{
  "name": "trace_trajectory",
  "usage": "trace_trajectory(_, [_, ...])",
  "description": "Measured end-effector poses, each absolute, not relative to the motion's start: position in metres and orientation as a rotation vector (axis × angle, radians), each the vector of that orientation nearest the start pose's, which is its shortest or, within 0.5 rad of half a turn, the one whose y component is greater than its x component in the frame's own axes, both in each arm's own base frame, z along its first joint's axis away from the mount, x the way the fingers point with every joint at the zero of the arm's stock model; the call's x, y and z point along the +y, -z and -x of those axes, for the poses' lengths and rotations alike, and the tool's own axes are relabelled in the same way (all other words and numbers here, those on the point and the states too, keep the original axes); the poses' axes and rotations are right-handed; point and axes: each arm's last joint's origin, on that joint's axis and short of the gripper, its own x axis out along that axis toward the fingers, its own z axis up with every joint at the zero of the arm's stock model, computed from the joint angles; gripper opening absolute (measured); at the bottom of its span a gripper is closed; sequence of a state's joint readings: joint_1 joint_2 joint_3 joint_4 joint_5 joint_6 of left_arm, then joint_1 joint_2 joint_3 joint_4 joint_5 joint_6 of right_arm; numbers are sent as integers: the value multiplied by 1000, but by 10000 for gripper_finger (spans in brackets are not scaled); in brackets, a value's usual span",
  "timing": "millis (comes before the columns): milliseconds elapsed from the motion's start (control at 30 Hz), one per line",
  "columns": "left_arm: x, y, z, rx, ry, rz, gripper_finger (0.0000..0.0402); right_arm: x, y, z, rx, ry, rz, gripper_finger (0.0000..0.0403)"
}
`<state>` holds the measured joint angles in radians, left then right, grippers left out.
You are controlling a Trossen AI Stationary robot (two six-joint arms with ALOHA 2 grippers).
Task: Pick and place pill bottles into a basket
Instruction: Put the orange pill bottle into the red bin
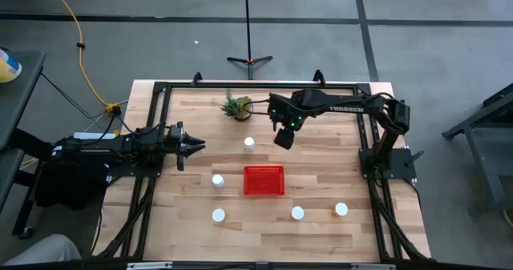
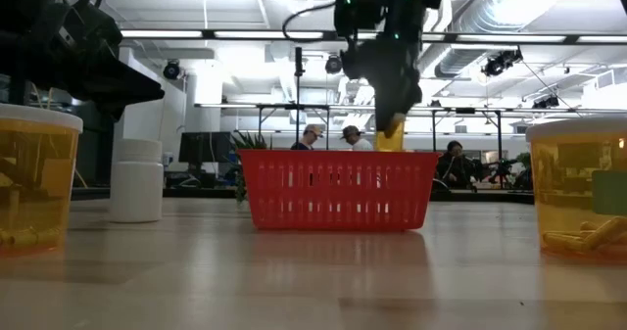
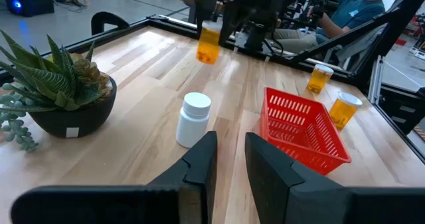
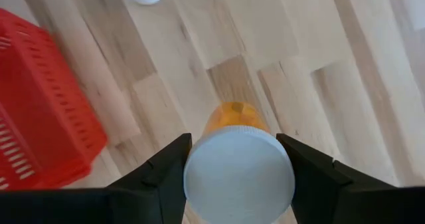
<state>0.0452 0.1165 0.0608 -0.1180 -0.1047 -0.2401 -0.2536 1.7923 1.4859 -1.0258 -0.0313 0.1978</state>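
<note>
The right fingers (image 4: 236,167) are clamped on an orange bottle (image 4: 236,117) by its white cap, hanging upright above the table (image 1: 321,154). The basket (image 1: 264,181) lies below and off to one side of those fingers, not yet under them; the right arm is nearer it. The left fingers (image 3: 229,161) are partly open, waiting. The right wrist view shows the cap grip; the low view shows the bottle's height above the rim.

your two arms (image 1: 120,148) are matte black and jointed; the right arm (image 1: 337,106) carries white "trossen" lettering and small green lights.
</note>
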Motion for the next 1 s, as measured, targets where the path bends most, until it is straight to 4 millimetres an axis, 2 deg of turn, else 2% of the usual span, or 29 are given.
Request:
trace_trajectory(300, [8,-164,-101,155,-170,234,115,-64,-272,-350,1280,288,-328,197])
trace_trajectory(1000, [8,-164,-101,155,-170,234,115,11,-274,-358,1254,275,-350,197])
